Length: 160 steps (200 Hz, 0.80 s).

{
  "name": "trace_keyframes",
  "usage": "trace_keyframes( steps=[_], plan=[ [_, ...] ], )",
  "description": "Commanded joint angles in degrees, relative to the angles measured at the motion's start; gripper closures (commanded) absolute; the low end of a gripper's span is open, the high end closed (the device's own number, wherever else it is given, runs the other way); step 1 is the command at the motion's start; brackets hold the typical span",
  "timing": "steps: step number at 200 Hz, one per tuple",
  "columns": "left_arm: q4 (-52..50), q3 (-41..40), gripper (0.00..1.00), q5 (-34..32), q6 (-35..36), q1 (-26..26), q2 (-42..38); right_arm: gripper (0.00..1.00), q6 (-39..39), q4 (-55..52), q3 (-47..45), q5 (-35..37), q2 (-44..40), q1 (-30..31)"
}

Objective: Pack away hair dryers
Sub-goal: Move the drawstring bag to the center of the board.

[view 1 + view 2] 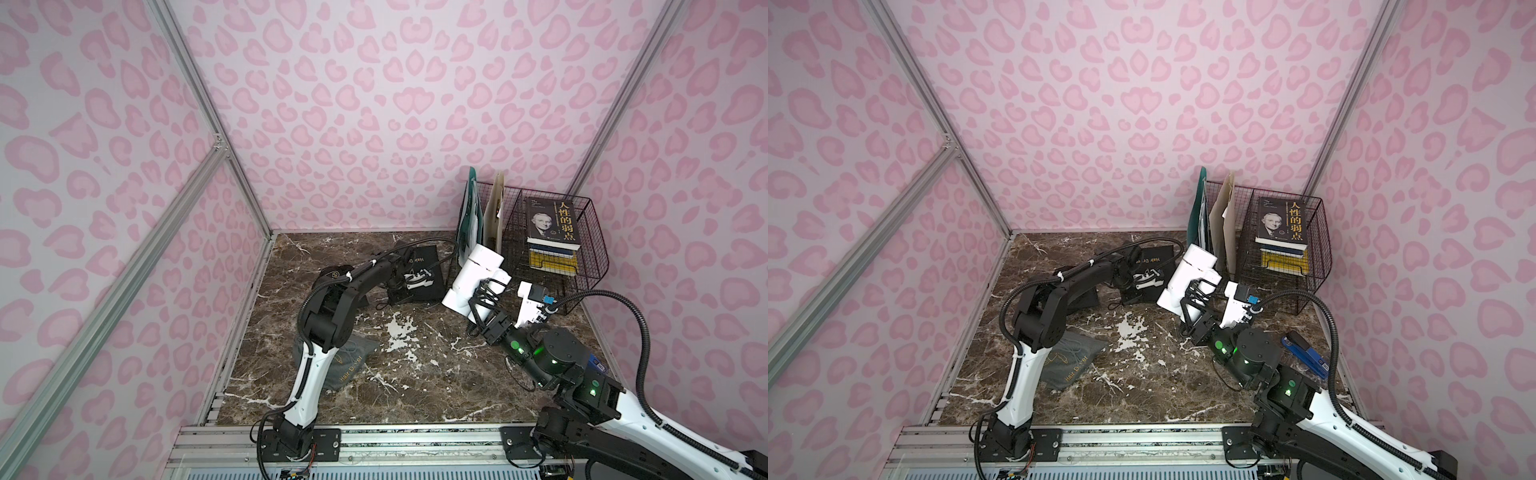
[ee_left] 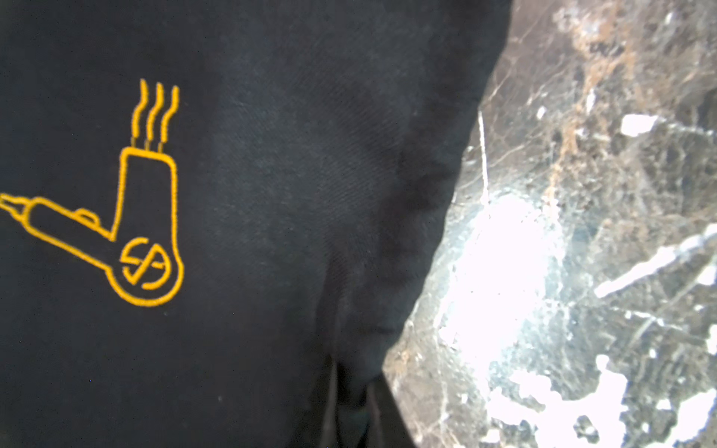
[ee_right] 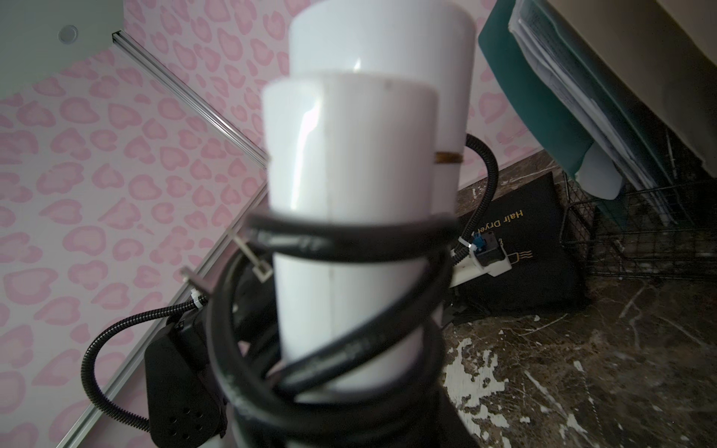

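The white hair dryer point(image 1: 471, 272), glossy smooth plastic, is held above the marbled table point(image 1: 415, 374). Its barrel slants up and away from the robot. Its straight handle, wound with black cord point(image 3: 341, 240), is grasped by the right claw point(image 1: 483, 300). Just to its left lies the black pouch point(image 1: 426, 259), soft matte cloth with gold print. The left claw point(image 1: 419, 284) is clenched there, seemingly pinching bunched fabric.

Marble tabletop point(image 1: 415, 386): black pouch point(image 1: 419, 293), grey pouch point(image 1: 353, 365)

"Hair Dryer" on black pouch point(image 3: 516, 248), grey pouch point(image 1: 1077, 361); book point(image 1: 550, 220): "人性的弱点".
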Motion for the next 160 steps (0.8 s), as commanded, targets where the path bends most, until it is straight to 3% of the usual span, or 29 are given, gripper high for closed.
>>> trace_keyframes(
  steps=[1,56,116,160],
  plan=[
    [-0.8,-0.4,0.98,-0.1,0.7,0.0,-1.5,1.0,-0.6,4.0,0.3,0.3,0.0,0.0],
    [-5.8,-5.3,0.98,2.4,2.5,0.0,-9.2,1.0,-2.1,1.9,3.5,-1.4,2.1,0.0],
    [-10.8,-21.5,0.98,6.9,3.7,-0.6,-21.3,1.0,-2.7,1.2,4.0,-2.8,2.7,0.0],
    [-9.6,-29.3,0.95,9.6,0.1,-0.8,-24.0,1.0,-2.9,-0.4,4.0,-3.2,1.3,0.0]
  ],
)
